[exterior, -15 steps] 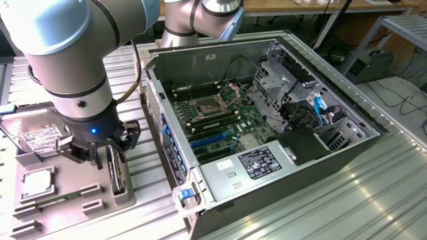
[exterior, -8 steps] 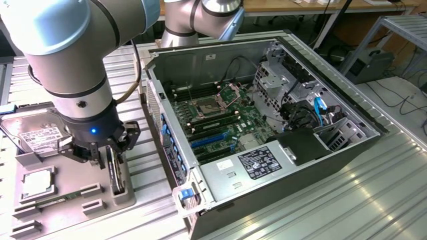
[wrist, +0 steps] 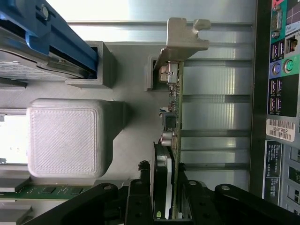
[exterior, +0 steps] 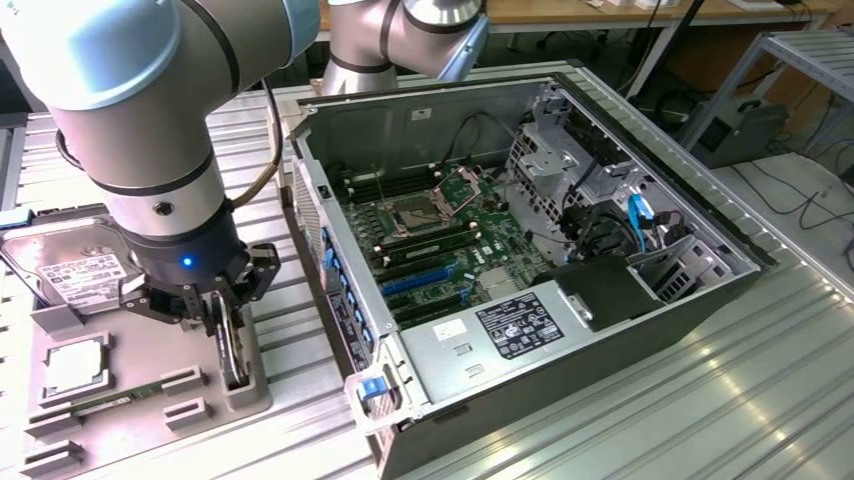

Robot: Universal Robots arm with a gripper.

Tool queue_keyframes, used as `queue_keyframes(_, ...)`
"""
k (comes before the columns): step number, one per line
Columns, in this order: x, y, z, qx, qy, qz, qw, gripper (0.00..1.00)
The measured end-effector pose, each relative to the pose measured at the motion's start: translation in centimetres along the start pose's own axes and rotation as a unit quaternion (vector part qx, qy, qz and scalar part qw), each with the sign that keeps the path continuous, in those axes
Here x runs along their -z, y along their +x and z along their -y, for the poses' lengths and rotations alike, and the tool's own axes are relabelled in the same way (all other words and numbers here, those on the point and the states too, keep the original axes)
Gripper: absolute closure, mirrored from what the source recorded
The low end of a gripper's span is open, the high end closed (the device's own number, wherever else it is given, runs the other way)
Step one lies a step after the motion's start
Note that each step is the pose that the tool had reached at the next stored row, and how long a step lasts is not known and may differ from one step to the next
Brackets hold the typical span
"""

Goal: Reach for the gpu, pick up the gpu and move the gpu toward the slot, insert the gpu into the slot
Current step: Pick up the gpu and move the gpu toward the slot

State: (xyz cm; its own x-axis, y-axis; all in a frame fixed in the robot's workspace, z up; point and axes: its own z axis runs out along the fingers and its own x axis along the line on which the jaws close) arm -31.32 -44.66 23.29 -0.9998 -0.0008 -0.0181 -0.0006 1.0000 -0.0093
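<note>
Exterior view: my end effector [exterior: 220, 318] is down over the gpu [exterior: 238, 358], which stands on edge in the gray holder [exterior: 254, 397] just below it. The slot [exterior: 424, 287] is well apart, inside the case [exterior: 534, 395], so lifting and inserting are left.

Wrist view: the end effector [wrist: 165, 199] is half open, one jaw on each side of the gpu [wrist: 175, 112] (clamped now, I judge). Its long axis runs away from the end effector, with the bracket [wrist: 182, 40] at the far end.

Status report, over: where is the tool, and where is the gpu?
Tool low at gpu; gpu upright in grey holder, not lifted. No obstacle seen.
</note>
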Motion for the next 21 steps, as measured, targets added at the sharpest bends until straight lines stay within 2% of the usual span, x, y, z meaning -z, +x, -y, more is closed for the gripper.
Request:
queue_keyframes(17,-0.01,-0.03,0.0,0.0,0.0,0.0,1.0,0.68)
queue_keyframes(21,-0.03,-0.32,0.0,0.0,0.0,0.0,1.0,0.68)
